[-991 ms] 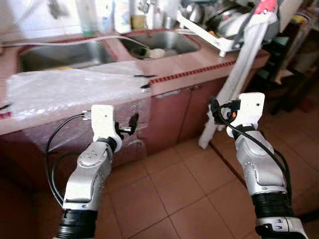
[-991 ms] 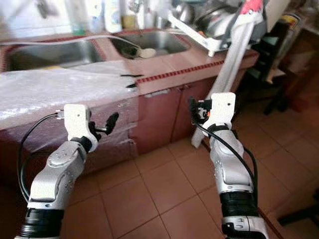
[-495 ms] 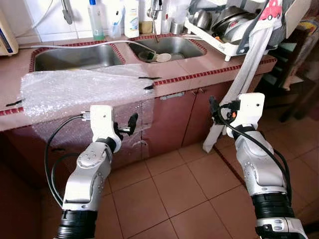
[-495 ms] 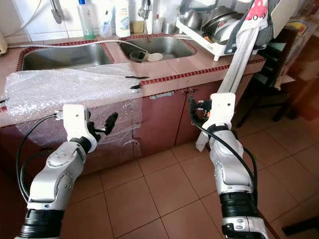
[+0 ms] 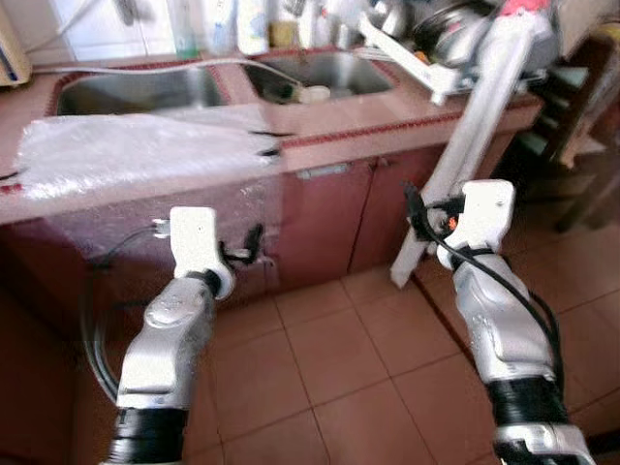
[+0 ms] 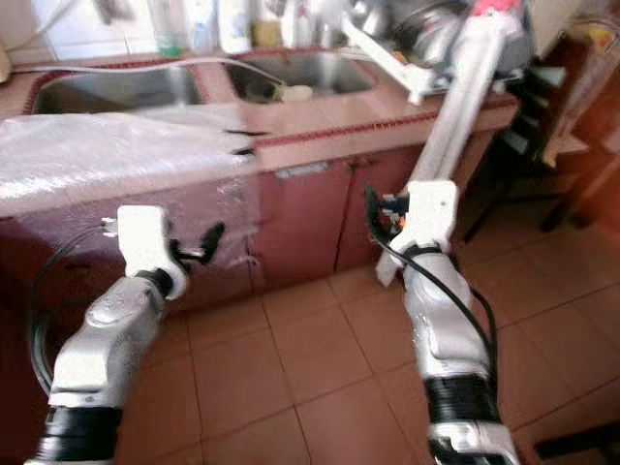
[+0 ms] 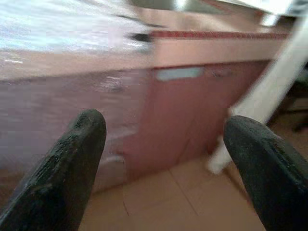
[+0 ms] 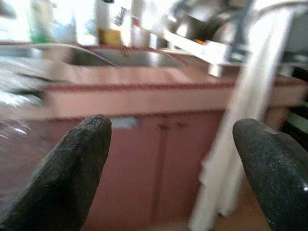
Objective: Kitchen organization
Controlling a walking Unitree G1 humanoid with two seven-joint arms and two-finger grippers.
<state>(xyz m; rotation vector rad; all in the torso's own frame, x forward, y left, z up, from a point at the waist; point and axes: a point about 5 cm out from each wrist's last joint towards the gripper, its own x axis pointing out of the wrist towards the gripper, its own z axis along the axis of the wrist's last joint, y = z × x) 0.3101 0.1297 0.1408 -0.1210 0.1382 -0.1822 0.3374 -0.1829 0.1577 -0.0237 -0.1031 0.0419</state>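
A pink-tiled kitchen counter with a double steel sink stands ahead of me. A sheet of bubble wrap covers its left part and hangs over the front. Something small and pale lies in the right basin. Both arms are raised above the floor, short of the cabinet fronts. My left gripper is open and holds nothing, pointing at the wrapped cabinet face. My right gripper is open and holds nothing, facing the cabinet doors.
A white dish rack with metal pots sits on the counter's right end. A long white cloth hangs down over the counter's front there, its lower end near the terracotta tile floor. Bottles line the back wall. Dark furniture stands far right.
The whole picture has shifted a little and gone blurred, so the camera is moving. Both arms keep their pose and both grippers stay open.
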